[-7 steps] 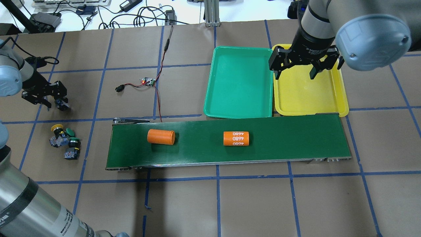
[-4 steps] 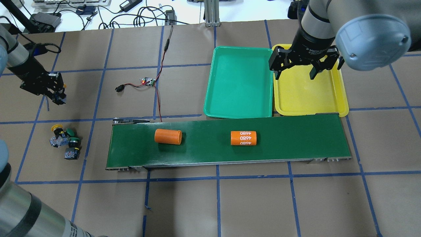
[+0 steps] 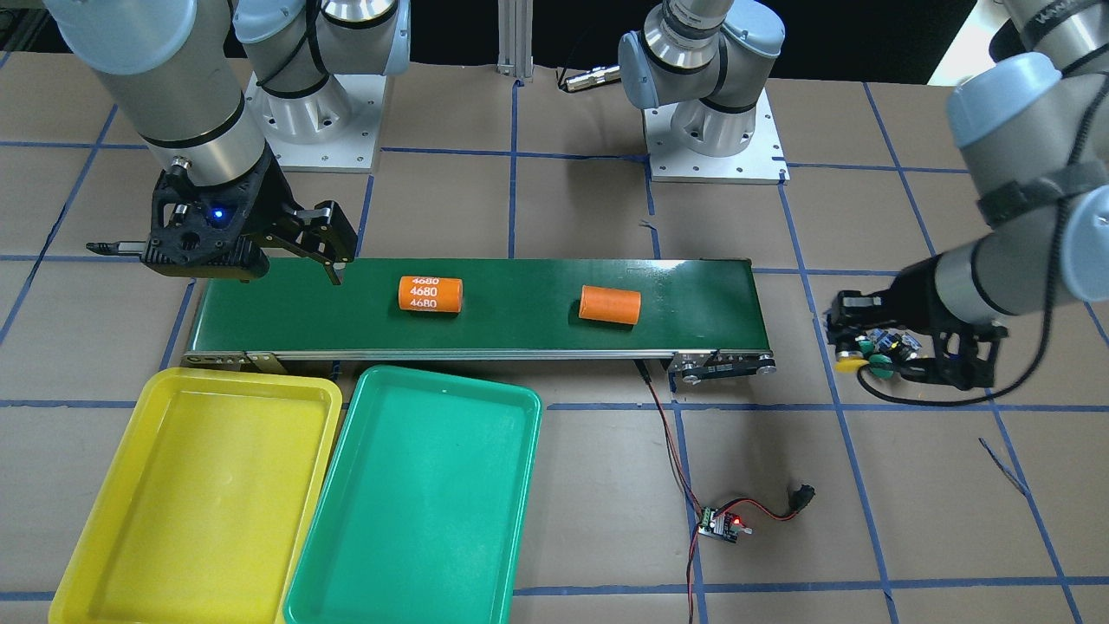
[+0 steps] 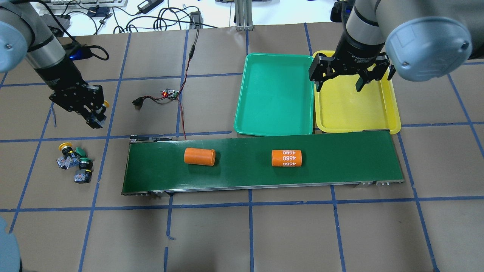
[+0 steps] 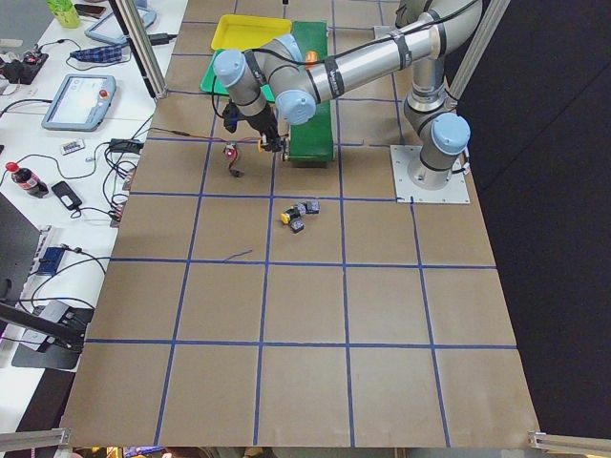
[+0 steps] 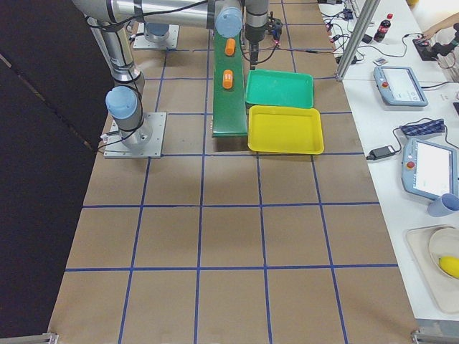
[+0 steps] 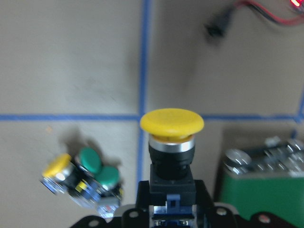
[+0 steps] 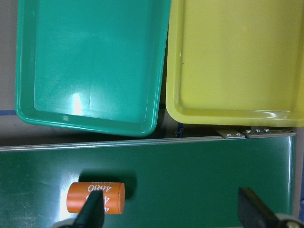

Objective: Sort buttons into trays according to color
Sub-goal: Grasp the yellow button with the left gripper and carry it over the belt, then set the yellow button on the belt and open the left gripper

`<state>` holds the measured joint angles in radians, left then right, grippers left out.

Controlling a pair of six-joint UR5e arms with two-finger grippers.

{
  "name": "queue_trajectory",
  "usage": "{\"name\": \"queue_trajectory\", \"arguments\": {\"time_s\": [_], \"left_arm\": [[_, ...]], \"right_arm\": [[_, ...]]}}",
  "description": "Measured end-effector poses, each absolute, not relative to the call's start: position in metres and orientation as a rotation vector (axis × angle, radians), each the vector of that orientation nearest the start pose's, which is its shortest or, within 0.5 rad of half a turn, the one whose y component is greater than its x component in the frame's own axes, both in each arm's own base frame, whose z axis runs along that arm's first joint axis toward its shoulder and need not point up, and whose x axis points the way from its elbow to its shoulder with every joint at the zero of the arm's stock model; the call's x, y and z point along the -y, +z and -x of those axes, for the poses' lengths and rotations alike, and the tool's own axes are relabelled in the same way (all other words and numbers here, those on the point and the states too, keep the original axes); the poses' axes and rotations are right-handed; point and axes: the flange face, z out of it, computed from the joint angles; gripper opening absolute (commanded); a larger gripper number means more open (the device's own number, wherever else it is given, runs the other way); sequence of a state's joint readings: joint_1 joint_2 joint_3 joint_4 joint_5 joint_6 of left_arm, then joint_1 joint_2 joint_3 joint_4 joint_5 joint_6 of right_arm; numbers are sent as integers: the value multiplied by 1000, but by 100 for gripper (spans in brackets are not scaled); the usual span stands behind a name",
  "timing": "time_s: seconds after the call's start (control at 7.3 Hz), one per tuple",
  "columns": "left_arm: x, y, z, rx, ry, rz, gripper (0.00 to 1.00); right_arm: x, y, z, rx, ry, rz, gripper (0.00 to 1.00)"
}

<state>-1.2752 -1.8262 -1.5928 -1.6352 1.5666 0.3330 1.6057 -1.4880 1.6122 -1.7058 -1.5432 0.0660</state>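
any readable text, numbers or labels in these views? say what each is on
"4680": white print, repeated in rows, on the orange cylinder lying on the conveyor belt.
White lettering on the right arm's wrist: too small to read.
The other orange cylinder: no print showing.
Nothing else is legible.

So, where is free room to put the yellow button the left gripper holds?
The yellow tray and green tray, side by side along the conveyor belt, are bare. Crowded: three buttons clustered past the belt's other end.
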Motion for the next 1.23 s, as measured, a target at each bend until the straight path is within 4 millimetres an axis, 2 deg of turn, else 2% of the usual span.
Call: {"name": "queue_trajectory", "arguments": {"time_s": [0.27,0.41,0.55,0.69,0.82,0.96,1.23], "left_arm": [[524,306,19,-3188,520,-93,0],[506,286,35,-3184,494,-108,0],[491,271,42,-3184,465,-115,9],[480,262,47,-3191,436,-116,31],[474,261,51,-3209,413,-113,93],[471,264,53,-3222,399,-99,100],[470,266,55,-3230,390,-57,100]], "right_arm": [[520,439,-154,-3113,-15,-48,100],[520,439,-154,-3113,-15,-48,100],[520,439,-154,-3113,-15,-48,100],[520,439,-154,-3113,-15,-49,100],[520,439,-154,-3113,-15,-50,100],[520,439,-153,-3113,-15,-51,100],[520,439,-153,-3113,-15,-52,100]]}}
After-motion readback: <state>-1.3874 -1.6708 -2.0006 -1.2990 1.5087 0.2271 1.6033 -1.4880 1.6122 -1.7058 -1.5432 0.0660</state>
